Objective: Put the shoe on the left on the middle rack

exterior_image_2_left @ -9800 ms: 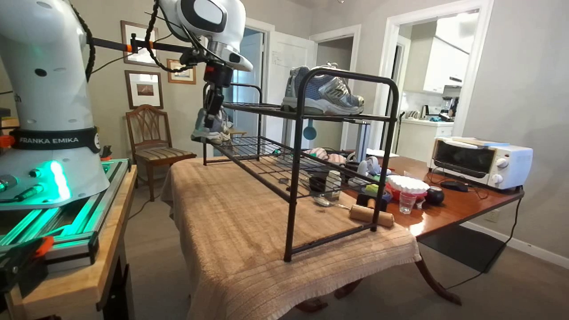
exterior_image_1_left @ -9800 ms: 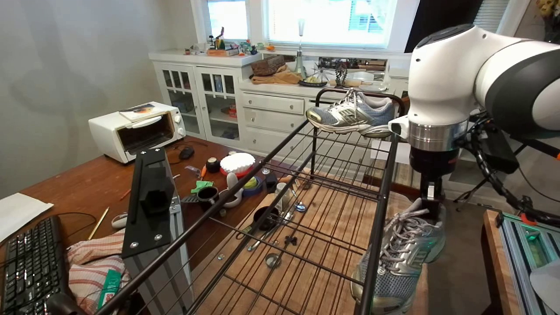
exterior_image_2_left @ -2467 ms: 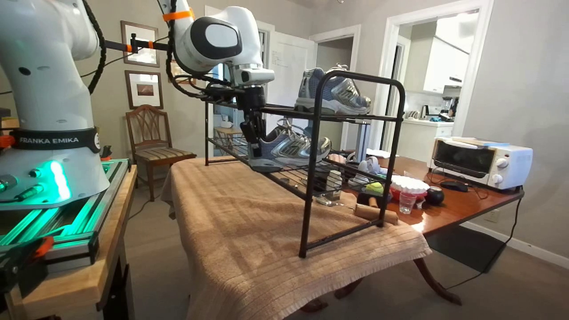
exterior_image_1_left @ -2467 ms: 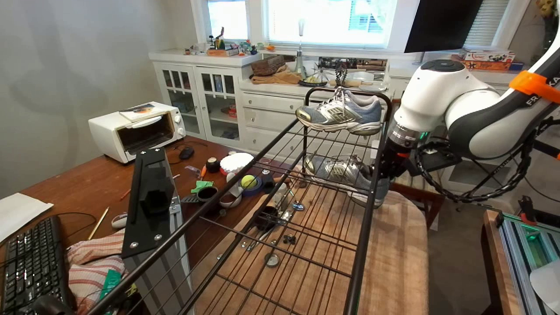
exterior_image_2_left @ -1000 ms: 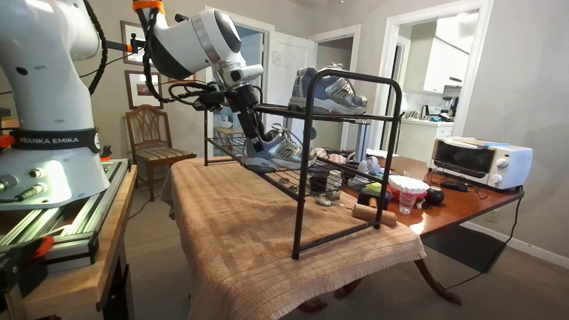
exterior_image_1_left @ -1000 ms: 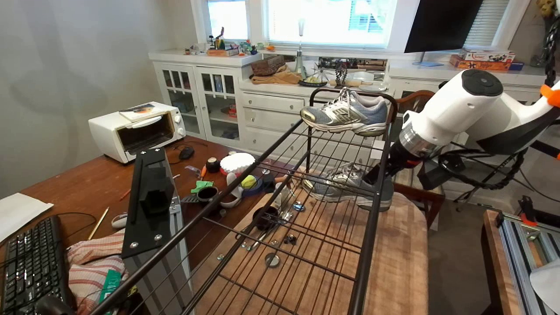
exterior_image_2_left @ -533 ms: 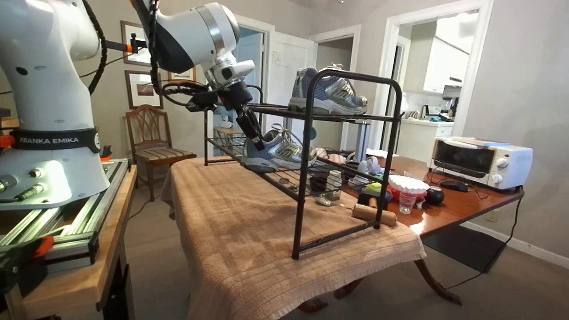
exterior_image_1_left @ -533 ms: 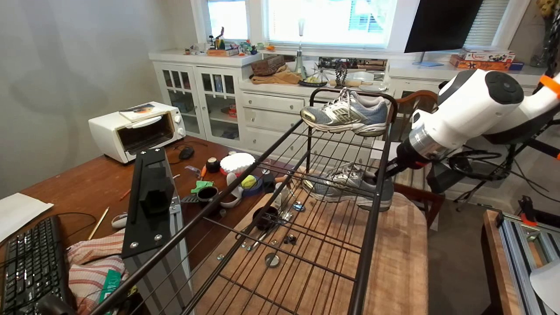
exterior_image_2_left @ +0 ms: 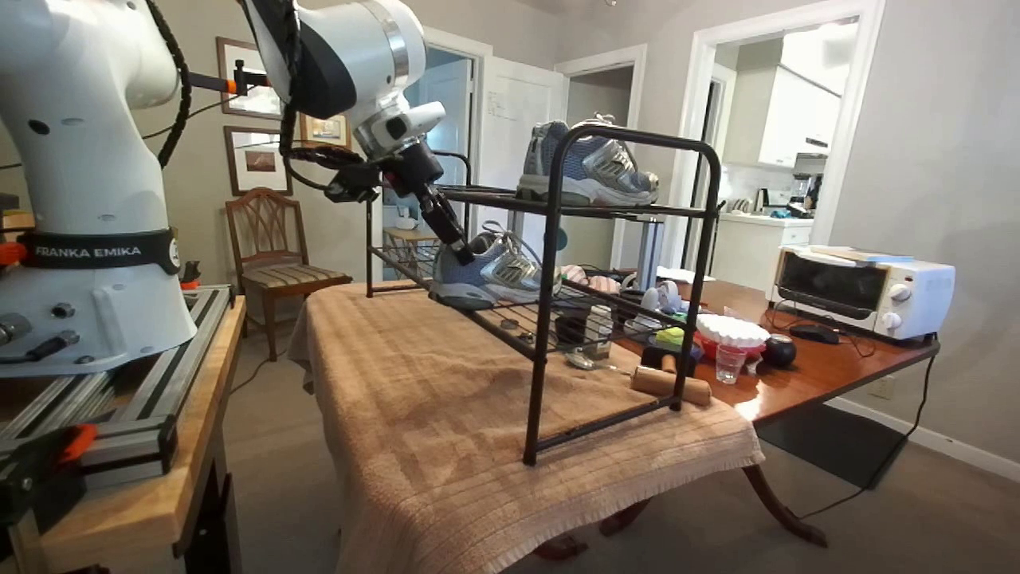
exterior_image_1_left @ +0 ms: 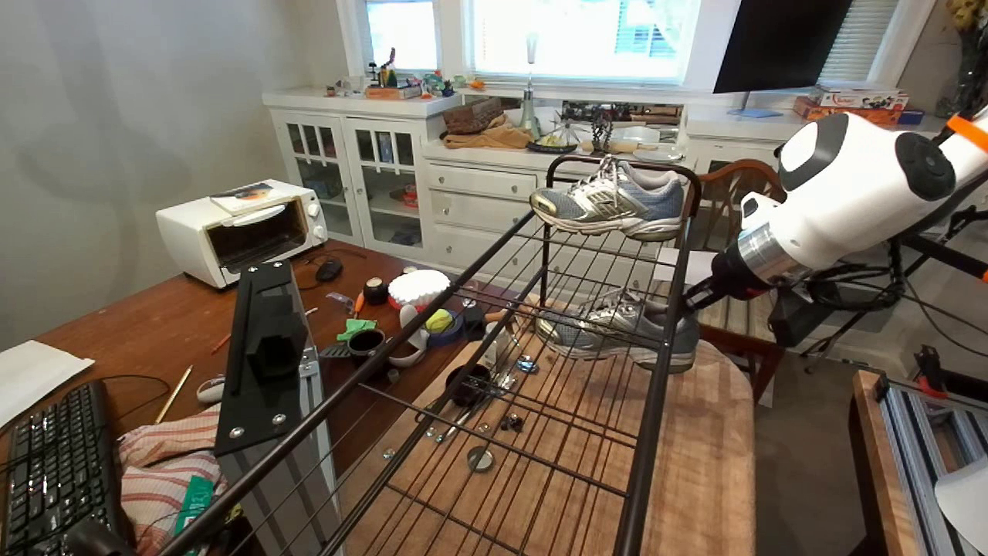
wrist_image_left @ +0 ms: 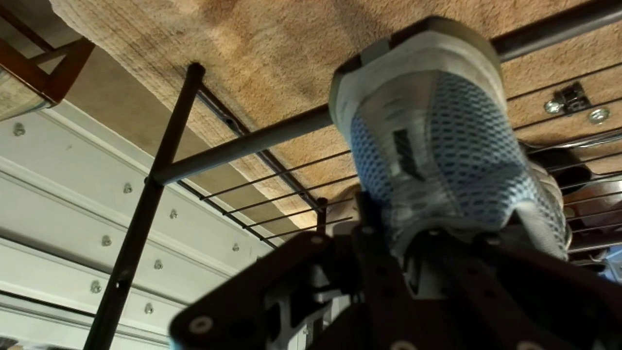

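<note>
We see the gripper [wrist_image_left: 401, 231] entering from the bottom, close against the heel end of the shoe [wrist_image_left: 432, 146]; its hold we cannot make out. That heel overhangs the edge bar of the middle rack [wrist_image_left: 252, 144]. Below the wires we find tan cloth [wrist_image_left: 272, 63]; white drawer fronts [wrist_image_left: 58, 175] fill the lower left.

In an exterior view, the black band [exterior_image_2_left: 100, 252] around the robot's base [exterior_image_2_left: 103, 311] read "FRANKA EMIKA" — white capitals, clear. Elsewhere, lettering on the green packet [exterior_image_1_left: 195, 499], print on the stacked boxes [exterior_image_1_left: 853, 113] and marks on the white door [exterior_image_2_left: 508, 147] were too small or blurred to make out.
</note>
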Robot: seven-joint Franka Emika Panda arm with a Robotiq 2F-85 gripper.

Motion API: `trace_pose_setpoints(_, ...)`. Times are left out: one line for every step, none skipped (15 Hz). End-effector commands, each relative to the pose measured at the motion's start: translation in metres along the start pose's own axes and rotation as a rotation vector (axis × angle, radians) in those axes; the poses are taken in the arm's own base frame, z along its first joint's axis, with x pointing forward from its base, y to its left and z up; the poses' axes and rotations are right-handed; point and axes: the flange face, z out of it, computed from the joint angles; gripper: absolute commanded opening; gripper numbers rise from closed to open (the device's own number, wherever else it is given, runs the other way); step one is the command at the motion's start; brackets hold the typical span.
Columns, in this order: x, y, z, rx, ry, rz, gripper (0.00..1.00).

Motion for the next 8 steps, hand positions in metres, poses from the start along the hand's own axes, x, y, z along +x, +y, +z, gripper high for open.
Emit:
trace_pose_setpoints(-0.0018,0.0004,-0.0028,-0.007,0.049,0.003,0.19)
trace_pose_setpoints(-0.0033,0.001,-0.0032,-0.012,0.056,0.003,0.31)
trace_pose_setpoints(-0.0026,0.0011,-0.0023,-0.016,0.064,0.003,0.44)
trace_pose_setpoints(-0.0017,0.0011,-0.0012,-0.022,0.073,0.006,0.45)
trace_pose_setpoints(-0.0012,0.0015,-0.0002,-0.03,0.083,0.006,0.44)
trace_pose_setpoints(-0.0008,0.0013,0.0004,-0.035,0.09,0.007,0.59)
trace_pose_setpoints(0.0005,0.0011,0.002,-0.041,0.097,0.008,0.66)
trace_pose_setpoints(0.0013,0.001,0.0039,-0.047,0.101,0.007,0.73)
